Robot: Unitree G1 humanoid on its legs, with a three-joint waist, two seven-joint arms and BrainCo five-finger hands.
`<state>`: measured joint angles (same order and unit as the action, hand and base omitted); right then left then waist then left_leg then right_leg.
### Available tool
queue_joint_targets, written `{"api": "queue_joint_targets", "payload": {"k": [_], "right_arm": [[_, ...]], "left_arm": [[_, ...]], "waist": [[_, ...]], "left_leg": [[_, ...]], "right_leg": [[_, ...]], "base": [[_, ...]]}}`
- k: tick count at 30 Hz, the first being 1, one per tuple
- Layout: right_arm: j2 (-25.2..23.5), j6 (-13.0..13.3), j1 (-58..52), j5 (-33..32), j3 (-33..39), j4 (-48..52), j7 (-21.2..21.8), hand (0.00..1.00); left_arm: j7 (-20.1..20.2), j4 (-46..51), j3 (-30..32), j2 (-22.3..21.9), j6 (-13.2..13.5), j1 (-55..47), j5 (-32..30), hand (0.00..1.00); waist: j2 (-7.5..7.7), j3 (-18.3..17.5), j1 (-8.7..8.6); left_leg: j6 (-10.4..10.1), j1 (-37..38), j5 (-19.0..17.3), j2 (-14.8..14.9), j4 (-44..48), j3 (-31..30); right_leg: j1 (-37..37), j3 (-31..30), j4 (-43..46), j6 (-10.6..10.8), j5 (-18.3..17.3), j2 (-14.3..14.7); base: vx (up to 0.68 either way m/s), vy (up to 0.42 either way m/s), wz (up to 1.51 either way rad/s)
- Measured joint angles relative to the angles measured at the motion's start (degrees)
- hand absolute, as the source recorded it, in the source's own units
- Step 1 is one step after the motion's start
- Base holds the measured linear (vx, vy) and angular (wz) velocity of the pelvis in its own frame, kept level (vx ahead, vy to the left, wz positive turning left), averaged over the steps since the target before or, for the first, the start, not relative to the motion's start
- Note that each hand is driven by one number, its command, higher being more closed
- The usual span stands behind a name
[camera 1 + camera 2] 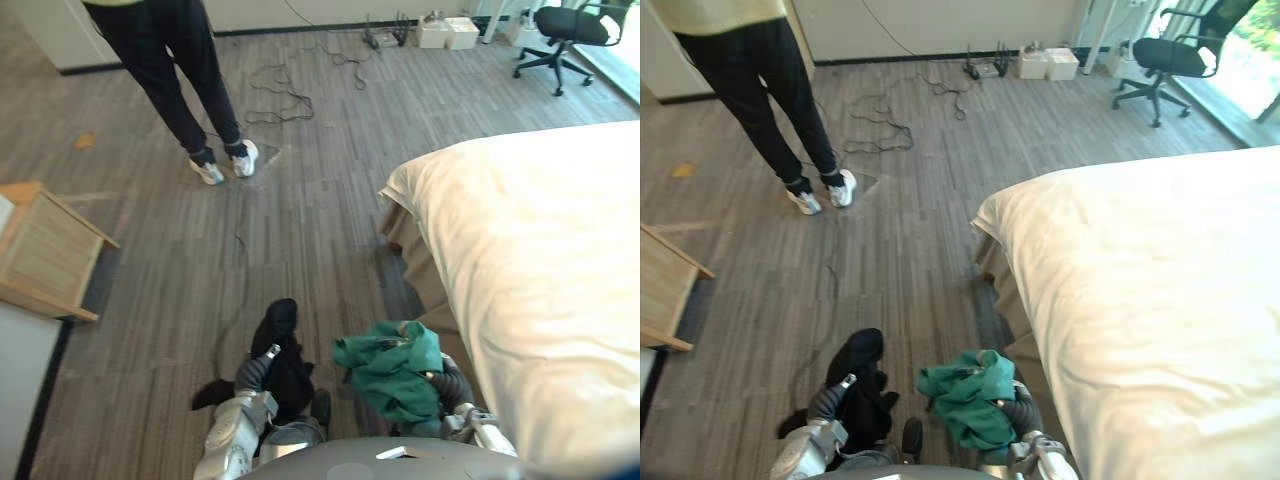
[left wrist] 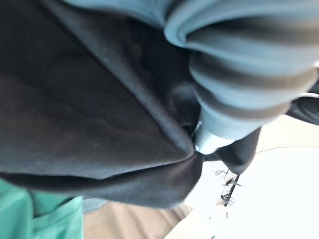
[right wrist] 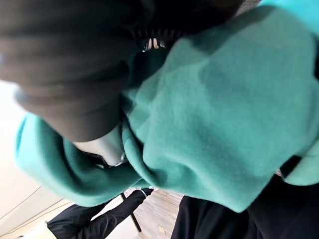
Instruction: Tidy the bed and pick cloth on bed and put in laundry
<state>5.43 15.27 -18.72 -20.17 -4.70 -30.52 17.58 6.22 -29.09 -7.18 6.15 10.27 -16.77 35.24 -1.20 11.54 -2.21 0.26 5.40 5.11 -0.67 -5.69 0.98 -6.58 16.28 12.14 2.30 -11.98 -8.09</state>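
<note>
Grn cloth crumpled, bunched; blk cloth limp, hanging.

Person: standing, dark trousers, white shoes.
Cables: loose loops near the person.
Office chair: black, far corner.
Wooden unit: left edge, perhaps a cabinet.
White boxes: against far wall.

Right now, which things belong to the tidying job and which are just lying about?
Job: black cloth; green cloth; bed.
Lying about: wooden cabinet; office chair; floor cables; white boxes; person.
</note>
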Motion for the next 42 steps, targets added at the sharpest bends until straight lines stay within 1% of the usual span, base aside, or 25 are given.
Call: {"api": "queue_joint_targets", "payload": {"k": [4,5,10,15,16,18,19,20,21,22,23,25,27,29,31,32,33,34,36,37,38,39,40,41,42], "right_arm": [[-0.8,-0.4,-0.9,0.0,0.0,0.2,0.0,1.00],[-2.1,-0.5,-3.6,0.3,-2.6,2.3,0.3,1.00],[-2.1,-0.5,-3.8,0.3,-2.5,2.3,0.3,1.00],[-2.3,1.2,-6.4,0.1,-2.5,2.4,-0.8,1.00],[-2.3,1.5,-7.0,-0.1,-2.5,2.4,-1.7,1.00],[-2.1,1.5,-7.7,-1.1,-2.4,2.4,-3.2,1.00],[-2.1,1.7,-7.6,-1.3,-2.2,2.2,-4.3,1.00],[-2.1,2.1,-7.2,-1.6,-2.1,1.7,-5.3,1.00],[-1.9,2.3,-6.9,-1.6,-2.0,1.5,-5.8,1.00],[-1.6,2.6,-6.8,-1.7,-1.4,1.3,-6.8,1.00],[-1.5,2.6,-6.8,-1.7,-0.9,1.2,-7.1,1.00],[-0.9,2.7,-5.6,-1.7,0.0,1.2,-7.4,1.00],[-0.2,3.2,-4.0,-1.2,0.4,1.2,-7.3,1.00],[-0.3,3.2,-3.6,-0.9,0.4,1.2,-7.2,1.00],[-0.4,3.2,-3.8,-0.8,-0.2,0.9,-6.8,1.00],[-0.6,3.2,-4.0,-0.8,-0.2,1.0,-6.6,1.00],[-0.7,3.1,-3.8,-0.2,0.1,0.9,-6.6,1.00],[-0.6,3.1,-4.0,0.3,0.2,0.9,-6.5,1.00],[-1.0,3.0,-5.1,1.3,0.4,0.8,-6.1,1.00],[-1.2,3.0,-5.7,1.3,0.7,0.8,-5.8,1.00],[-0.8,2.9,-6.8,1.3,1.3,0.7,-5.3,1.00],[-0.7,2.4,-6.4,1.3,1.2,0.7,-5.3,1.00],[-1.0,2.4,-6.4,1.3,1.2,0.9,-5.3,1.00],[-1.3,2.5,-6.9,1.4,0.9,1.1,-5.2,1.00],[-1.5,2.5,-7.7,1.3,0.5,1.2,-5.2,1.00]], "left_arm": [[0.1,1.0,-0.2,0.0,0.0,0.0,0.0,1.00],[1.0,1.0,-3.0,0.9,0.3,-2.5,0.1,1.00],[1.0,1.0,-2.9,0.8,0.4,-2.6,0.1,1.00],[0.8,0.8,-3.1,0.2,2.9,-4.8,-0.5,1.00],[0.5,0.6,-3.4,-0.2,3.9,-5.3,-1.0,1.00],[-0.3,0.6,-4.0,-0.3,5.1,-5.2,-1.0,1.00],[-0.4,0.6,-4.0,-0.2,6.4,-4.7,-1.0,1.00],[-0.4,0.7,-3.9,0.1,7.2,-4.0,-0.9,1.00],[-0.4,0.8,-3.9,0.1,7.6,-3.9,-0.9,1.00],[-0.4,0.8,-3.9,0.0,8.0,-3.9,-0.6,1.00],[-0.3,0.8,-3.9,0.0,8.0,-4.0,0.0,1.00],[-0.3,0.9,-3.6,-0.2,8.0,-4.0,0.2,1.00],[-0.2,0.8,-3.4,-0.7,8.0,-4.4,0.2,1.00],[-0.2,0.7,-3.5,-0.9,7.9,-4.8,0.2,1.00],[-0.1,0.6,-3.7,-1.4,7.9,-6.0,0.2,1.00],[0.3,0.5,-4.1,-1.8,7.9,-6.5,0.2,1.00],[0.7,0.4,-3.9,-2.3,7.9,-6.9,0.2,1.00],[1.1,0.4,-3.7,-2.5,7.9,-7.1,0.2,1.00],[2.1,0.6,-2.5,-2.3,7.9,-7.7,0.1,1.00],[2.2,0.7,-2.4,-2.0,7.9,-8.2,0.1,1.00],[2.4,0.7,-2.8,-1.7,8.1,-8.2,0.1,1.00],[2.2,0.3,-3.1,-1.4,8.0,-8.1,-0.3,1.00],[2.2,0.3,-3.4,-0.9,8.0,-8.1,-0.7,1.00],[2.2,0.3,-4.2,-0.3,8.0,-8.2,-1.1,1.00],[2.1,0.3,-4.3,0.1,8.0,-8.3,-1.1,1.00]], "waist": [[-0.16,-0.5,-0.14],[0.40,-3.6,-0.33],[0.50,-3.5,-0.58],[1.08,-3.6,-0.66],[1.68,-3.6,-0.60],[2.11,-3.7,-0.58],[2.80,-3.6,-0.70],[4.00,-3.1,-0.65],[4.19,-3.0,-0.52],[3.80,-2.7,-0.40],[3.37,-2.3,-0.19],[2.63,-1.8,0.39],[1.21,-1.4,1.79],[0.89,-1.0,1.95],[1.03,-0.9,2.31],[0.61,-0.8,2.62],[0.41,-0.8,2.72],[0.46,-0.9,2.84],[2.35,-2.3,3.12],[2.75,-2.7,3.29],[2.53,-2.6,3.38],[2.94,-2.3,3.08],[2.79,-2.4,2.60],[2.51,-2.2,1.70],[2.90,-2.2,1.49]], "left_leg": [[-0.5,0.2,-0.3,0.3,0.0,-0.1],[-0.3,1.5,-0.6,-0.3,-0.3,1.6],[-0.6,1.6,-0.8,-0.1,-0.3,2.2],[-1.5,1.6,-2.3,1.0,-0.3,5.2],[-1.5,1.6,-2.9,1.3,-0.2,6.7],[-1.5,-0.5,-4.5,1.5,4.0,8.0],[-1.8,-4.6,-6.1,1.4,10.9,8.9],[-2.1,-9.1,-6.3,1.2,18.1,10.7],[-2.1,-11.1,-6.3,1.3,21.2,11.4],[-2.2,-13.3,-6.5,1.7,25.0,11.5],[-2.3,-13.3,-6.5,1.6,25.6,11.6],[-1.9,-11.3,-6.3,1.0,22.1,12.4],[-0.2,-6.9,-2.8,-0.6,11.8,12.6],[0.3,-6.4,-1.3,-1.2,9.2,12.6],[0.4,-6.2,-1.6,-1.4,9.0,13.1],[1.4,-6.1,-4.2,-0.9,9.0,14.6],[2.7,-6.0,-5.0,-0.8,10.2,16.1],[3.1,-6.0,-5.4,-0.9,10.6,16.5],[4.7,-6.8,-7.9,-1.5,13.8,19.6],[3.9,-7.1,-9.5,-1.8,15.6,20.0],[4.6,-7.3,-12.1,-1.7,16.9,19.5],[5.3,-5.8,-12.9,-2.4,16.2,18.8],[5.3,-4.6,-12.9,-2.8,15.2,18.0],[5.4,-2.2,-13.0,-3.4,13.6,16.1],[5.5,-1.1,-13.0,-3.4,13.0,15.5]], "right_leg": [[-1.8,0.0,-1.4,0.1,0.1,0.6],[-4.0,-1.1,-4.3,0.6,0.8,0.6],[-3.8,-1.6,-4.4,0.6,0.8,0.8],[-3.7,-3.6,-5.0,0.1,1.1,1.6],[-3.6,-3.6,-5.3,0.1,1.1,1.6],[-3.5,-3.5,-5.5,0.1,1.0,1.2],[-3.4,-2.8,-5.5,0.2,1.1,0.7],[-3.7,-1.0,-5.7,0.5,1.3,-0.1],[-4.0,-0.1,-5.8,0.7,1.5,-0.1],[-5.2,1.9,-5.9,1.3,1.9,-0.3],[-6.4,3.3,-6.0,1.4,2.0,-0.2],[-7.8,4.5,-6.0,1.5,2.0,-0.2],[-8.0,6.0,-6.3,1.5,2.0,-0.1],[-8.2,6.8,-7.1,1.5,2.0,0.0],[-9.1,6.7,-8.3,1.5,1.9,0.0],[-9.1,6.7,-8.3,1.3,1.2,0.1],[-8.7,6.6,-7.0,1.1,-0.8,-0.4],[-8.5,6.4,-6.3,1.3,-1.3,-0.8],[-6.2,7.0,-2.3,1.5,-3.6,-3.9],[-6.4,8.3,-1.1,1.4,-3.9,-4.7],[-4.1,9.3,9.7,-0.2,-4.8,-7.0],[2.8,8.4,25.8,-2.0,-1.0,-11.4],[5.2,7.8,31.7,-2.6,2.5,-13.0],[8.3,7.0,39.6,-1.9,6.0,-14.7],[9.4,6.4,41.7,-1.1,5.3,-14.7]], "base": [[0.07,-0.061,0.02],[0.00,0.000,0.00],[0.00,-0.001,-0.06],[-0.01,-0.030,-0.28],[0.07,-0.027,-0.12],[0.07,-0.016,0.07],[0.04,-0.002,0.55],[0.03,-0.028,0.71],[0.02,-0.022,1.05],[0.01,-0.014,1.07],[0.02,0.024,1.24],[0.00,0.030,0.76],[-0.04,0.018,0.47],[-0.16,0.009,0.29],[-0.17,0.017,0.00],[-0.16,0.052,-0.06],[-0.13,0.065,-0.03],[-0.08,0.100,-0.04],[0.07,0.101,0.01],[0.19,0.066,0.13],[0.12,0.105,0.19],[0.11,0.137,0.29],[0.15,0.224,0.58],[0.15,0.151,0.59],[0.23,0.132,0.58]]}}
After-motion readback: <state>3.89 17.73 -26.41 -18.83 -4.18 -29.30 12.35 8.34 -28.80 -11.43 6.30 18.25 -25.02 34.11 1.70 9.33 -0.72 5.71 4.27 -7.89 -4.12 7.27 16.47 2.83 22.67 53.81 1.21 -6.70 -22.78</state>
